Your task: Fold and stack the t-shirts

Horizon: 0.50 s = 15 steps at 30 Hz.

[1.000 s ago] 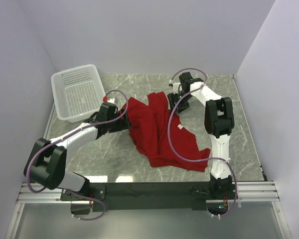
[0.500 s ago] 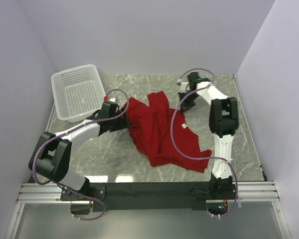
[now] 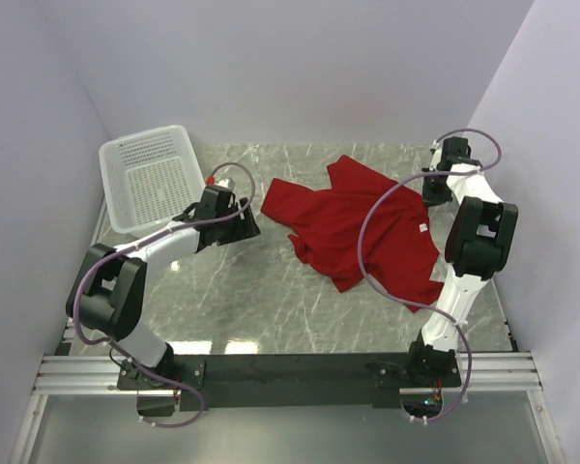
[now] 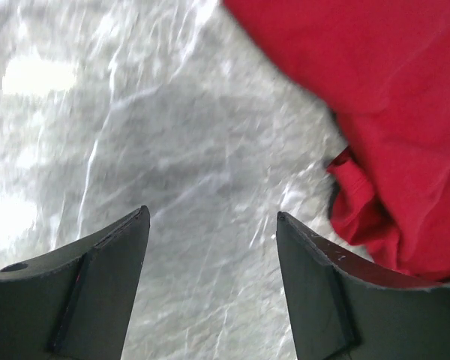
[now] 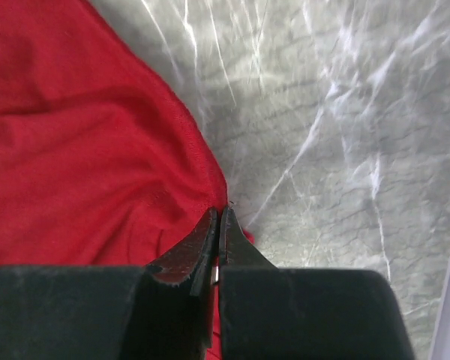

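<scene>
Fabric at the edge of the red t-shirt (image 3: 362, 227) is being pinched by the right gripper (image 5: 219, 217), jaws pressed fully together, the rest lying to its left. The left gripper (image 4: 211, 214) is being held wide open and empty above the marble table (image 4: 172, 142), the t-shirt lying ahead and right of it

— Where do we have the basket (image 3: 153, 179)?
— At the bench's (image 3: 271, 290) far left corner. The t-shirt (image 3: 358, 227) lies on the bench right of centre, between our left end effector (image 3: 249, 228) and right end effector (image 3: 431, 190).
</scene>
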Each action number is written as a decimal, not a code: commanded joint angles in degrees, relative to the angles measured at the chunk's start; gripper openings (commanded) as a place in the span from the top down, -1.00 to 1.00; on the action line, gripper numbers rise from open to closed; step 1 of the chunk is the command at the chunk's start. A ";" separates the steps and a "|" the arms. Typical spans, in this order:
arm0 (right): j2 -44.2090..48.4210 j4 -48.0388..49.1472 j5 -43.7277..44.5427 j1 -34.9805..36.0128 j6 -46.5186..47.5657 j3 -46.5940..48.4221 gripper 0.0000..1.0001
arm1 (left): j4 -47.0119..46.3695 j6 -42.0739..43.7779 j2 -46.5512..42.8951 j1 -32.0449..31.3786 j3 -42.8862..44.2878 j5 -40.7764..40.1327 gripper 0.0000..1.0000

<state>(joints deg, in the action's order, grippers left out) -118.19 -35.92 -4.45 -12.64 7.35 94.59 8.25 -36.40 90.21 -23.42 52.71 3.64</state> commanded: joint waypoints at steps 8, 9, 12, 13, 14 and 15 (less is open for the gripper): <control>13.30 2.26 -11.35 0.07 11.96 -5.37 -0.35 | -0.17 2.22 8.12 0.22 9.42 4.35 -0.42; 15.08 2.00 -13.90 0.42 16.51 -6.59 -0.36 | 0.01 2.21 8.83 0.22 10.47 5.49 -0.38; 21.67 -2.73 -26.45 3.32 30.54 -11.43 -0.37 | -0.16 1.16 10.51 0.22 11.28 6.55 -0.35; 23.25 -9.36 -30.49 5.94 36.44 -13.96 -0.37 | -0.69 0.81 10.60 0.13 11.19 6.99 -0.34; 26.40 -14.04 -39.06 7.88 50.77 -15.47 -0.37 | -0.78 0.72 10.07 0.22 10.84 6.82 -0.33; 28.17 -20.96 -41.84 9.81 56.48 -17.31 -0.35 | -0.69 0.72 9.46 0.13 10.49 6.38 -0.34</control>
<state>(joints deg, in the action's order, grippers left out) -96.14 -40.42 -27.14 -8.84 36.53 81.32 8.54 -35.31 101.14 -23.38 61.84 8.34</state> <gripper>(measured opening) 0.681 0.669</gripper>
